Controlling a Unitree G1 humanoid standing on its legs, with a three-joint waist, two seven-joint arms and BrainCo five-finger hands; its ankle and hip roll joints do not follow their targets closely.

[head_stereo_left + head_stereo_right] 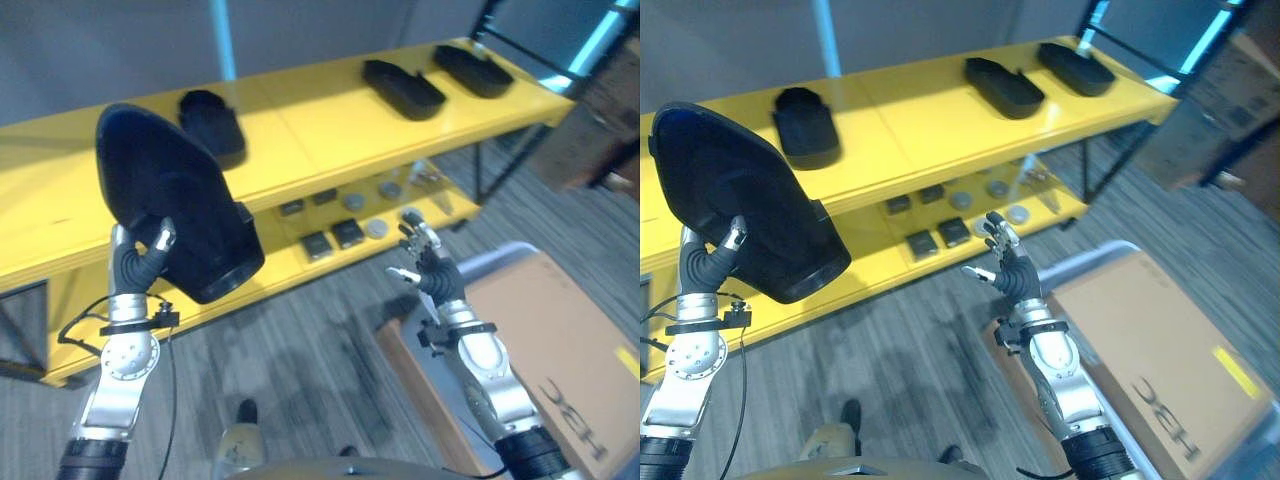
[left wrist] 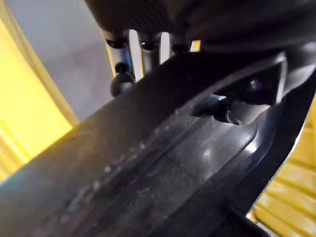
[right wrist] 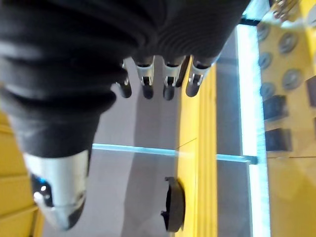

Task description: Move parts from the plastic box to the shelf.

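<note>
Here, a large black part [image 1: 170,200] is held up by the left robot hand [image 1: 140,260], whose fingers and thumb are curled round its lower edge; it is raised in front of the yellow shelf [image 1: 330,135], its wide rounded end tilted upward. In the left wrist view the dark fingers [image 2: 121,81] are seen pressed against the part's moulded surface. The right robot hand [image 1: 1008,262] is held empty over the grey floor [image 1: 310,330], its fingers spread apart and relaxed, near the lower tier of the shelf.

Three similar black parts are seen lying on the top tier: one [image 1: 212,125] toward the left, and two [image 1: 403,88] [image 1: 472,70] side by side toward the right end. Small dark blocks [image 1: 332,238] and round grey discs [image 1: 376,228] are laid out on the lower tier. A brown cardboard box [image 1: 1160,350] is seen just beside the right arm.
</note>
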